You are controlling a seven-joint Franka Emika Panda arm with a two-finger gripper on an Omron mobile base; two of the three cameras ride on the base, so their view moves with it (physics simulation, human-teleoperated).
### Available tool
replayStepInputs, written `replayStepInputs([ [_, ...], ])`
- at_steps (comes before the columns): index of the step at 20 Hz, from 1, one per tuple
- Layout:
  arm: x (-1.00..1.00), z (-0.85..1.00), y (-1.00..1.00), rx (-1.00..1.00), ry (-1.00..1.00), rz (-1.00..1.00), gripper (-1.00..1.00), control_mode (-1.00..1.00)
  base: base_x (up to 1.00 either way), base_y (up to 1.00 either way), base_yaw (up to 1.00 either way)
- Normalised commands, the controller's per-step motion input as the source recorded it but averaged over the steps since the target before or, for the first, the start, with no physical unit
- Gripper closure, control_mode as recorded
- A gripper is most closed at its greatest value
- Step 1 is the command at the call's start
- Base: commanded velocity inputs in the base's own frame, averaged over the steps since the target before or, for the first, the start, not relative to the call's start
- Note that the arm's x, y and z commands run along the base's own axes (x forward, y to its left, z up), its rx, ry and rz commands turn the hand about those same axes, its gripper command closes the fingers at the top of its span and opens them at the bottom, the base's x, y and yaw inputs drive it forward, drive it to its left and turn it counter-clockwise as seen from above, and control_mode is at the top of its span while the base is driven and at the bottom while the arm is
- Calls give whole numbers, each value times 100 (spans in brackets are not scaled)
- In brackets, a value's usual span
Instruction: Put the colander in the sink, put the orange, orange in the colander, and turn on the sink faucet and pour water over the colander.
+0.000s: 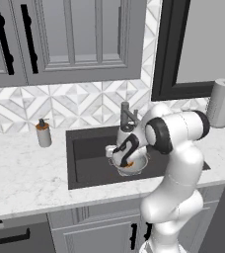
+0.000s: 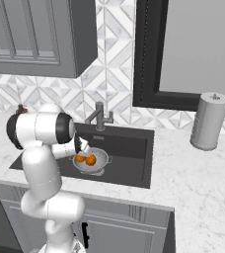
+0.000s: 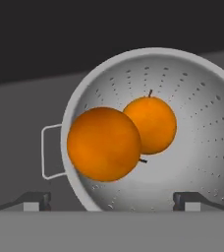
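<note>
Two oranges (image 3: 104,145) (image 3: 153,123) touch inside the colander (image 3: 202,147) in the sink (image 2: 134,158).

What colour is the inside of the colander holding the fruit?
Silvery-grey metal with rows of small perforations; the colander shows best in the hand view.

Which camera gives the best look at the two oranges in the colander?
The hand view: both oranges sit large and touching inside the colander. The right base view shows them small in the bowl. In the left base view the arm covers them except an orange sliver.
</note>
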Motion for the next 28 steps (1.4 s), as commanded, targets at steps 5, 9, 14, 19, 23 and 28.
replayStepInputs([
  [5,-27,65,0,0,-5,0,-100,-100,0,0,0],
  [9,-22,77,0,0,-2,0,-100,-100,0,0,0],
  [14,-18,83,0,0,0,0,-100,-100,0,0,0],
  [19,-30,83,0,0,0,0,-100,-100,0,0,0],
  [23,-46,69,0,0,0,0,-100,-100,0,0,0],
  [28,-72,47,-1,0,0,1,-100,-100,0,0,0],
])
